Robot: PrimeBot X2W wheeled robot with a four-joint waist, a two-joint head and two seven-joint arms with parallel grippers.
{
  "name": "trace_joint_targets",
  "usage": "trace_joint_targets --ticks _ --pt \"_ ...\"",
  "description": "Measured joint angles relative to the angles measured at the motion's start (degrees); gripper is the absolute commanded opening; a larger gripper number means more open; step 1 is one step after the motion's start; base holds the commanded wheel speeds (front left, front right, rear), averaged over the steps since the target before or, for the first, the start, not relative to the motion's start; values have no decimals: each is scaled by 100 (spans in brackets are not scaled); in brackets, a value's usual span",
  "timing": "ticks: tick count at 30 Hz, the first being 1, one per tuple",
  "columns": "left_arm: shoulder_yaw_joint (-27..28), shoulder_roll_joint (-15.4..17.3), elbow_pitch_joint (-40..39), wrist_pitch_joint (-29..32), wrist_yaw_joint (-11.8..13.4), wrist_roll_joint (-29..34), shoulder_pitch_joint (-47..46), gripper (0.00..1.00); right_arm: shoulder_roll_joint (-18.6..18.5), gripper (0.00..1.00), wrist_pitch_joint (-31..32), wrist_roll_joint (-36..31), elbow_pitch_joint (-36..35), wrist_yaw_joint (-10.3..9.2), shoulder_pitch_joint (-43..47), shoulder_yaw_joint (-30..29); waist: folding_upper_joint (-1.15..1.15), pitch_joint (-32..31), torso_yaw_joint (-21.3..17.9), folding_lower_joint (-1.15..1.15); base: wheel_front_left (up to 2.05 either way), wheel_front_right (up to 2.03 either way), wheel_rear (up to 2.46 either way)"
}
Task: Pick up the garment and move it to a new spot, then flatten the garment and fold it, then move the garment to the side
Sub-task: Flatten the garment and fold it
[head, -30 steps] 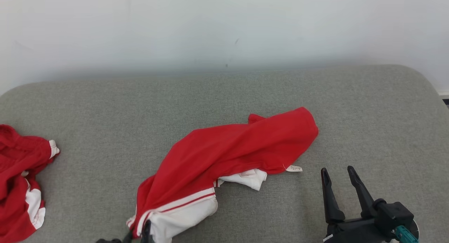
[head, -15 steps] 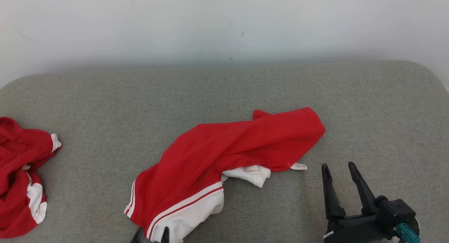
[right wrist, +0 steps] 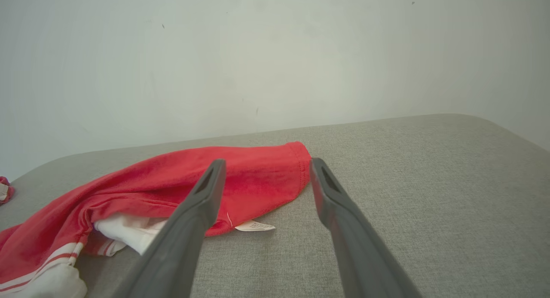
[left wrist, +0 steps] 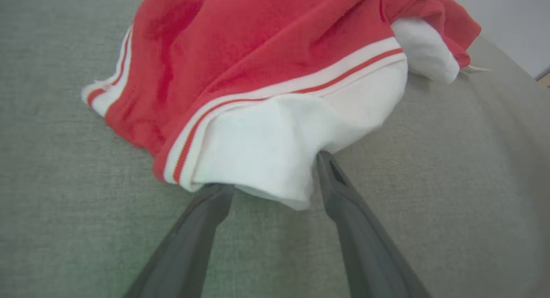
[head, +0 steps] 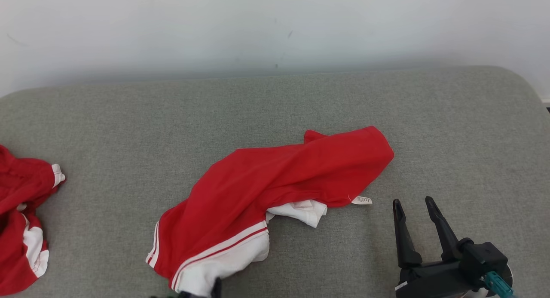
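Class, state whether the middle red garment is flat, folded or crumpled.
Crumpled: the garment lies bunched on the grey cushion, with raised ridges and a white section tucked underneath.

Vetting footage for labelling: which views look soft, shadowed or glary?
Head view: even light, no glare, garment sharp, faint shadow beneath it. Left wrist view: soft overall, jaws blurred up close. Right wrist view: grey cushion weave crisp, jaws slightly soft.

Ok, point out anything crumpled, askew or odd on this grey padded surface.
The red-and-white cloth garment lies twisted mid-surface, not flat: a white part is bunched beneath it and its care label pokes out. A second red-and-white garment sits crumpled at the left edge.
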Motion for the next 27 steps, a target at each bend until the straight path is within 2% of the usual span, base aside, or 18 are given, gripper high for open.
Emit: trace_joint_targets --ticks 1,6,10,16,19,21,22,23,24,27 --pt "48 0 25 -42 -26 -36 -57 0 0 100 0 0 1 0 1 -16 0 1 9 0 0 0 0" --pt "183 107 -18 -68 -93 -148 -82 0 -1 100 0 7 -3 0 26 -87 0 1 96 0 0 0 0" --pt "459 310 -531 118 -73 -471 101 0 3 100 0 75 25 0 33 -86 0 -25 224 0 0 0 0" --pt "890 900 -1664 767 261 -808 723 0 1 100 0 156 63 0 118 -71 0 -107 428 0 0 0 0" --pt "810 1013 -1825 1059 327 -815 939 0 1 100 -1 162 97 0 112 -40 0 -148 489 0 0 0 0" --pt "800 918 -1815 1054 363 -903 1016 0 2 100 0 162 126 0 109 -19 0 -180 497 0 0 0 0" --pt "736 893 -1764 1051 363 -877 1031 26 2 100 0 162 136 0 103 -11 0 -193 492 -1 0 0 0" --pt "735 831 -1691 989 371 -886 1044 65 1 100 0 162 148 0 103 -15 0 -207 488 0 0 0 0" --pt "711 791 -1599 936 421 -847 1041 100 1 100 0 160 165 0 103 -10 0 -222 481 0 0 0 0" --pt "701 721 -1497 688 474 -710 1036 100 2 100 0 152 202 0 110 -41 0 -265 464 0 0 0 0"
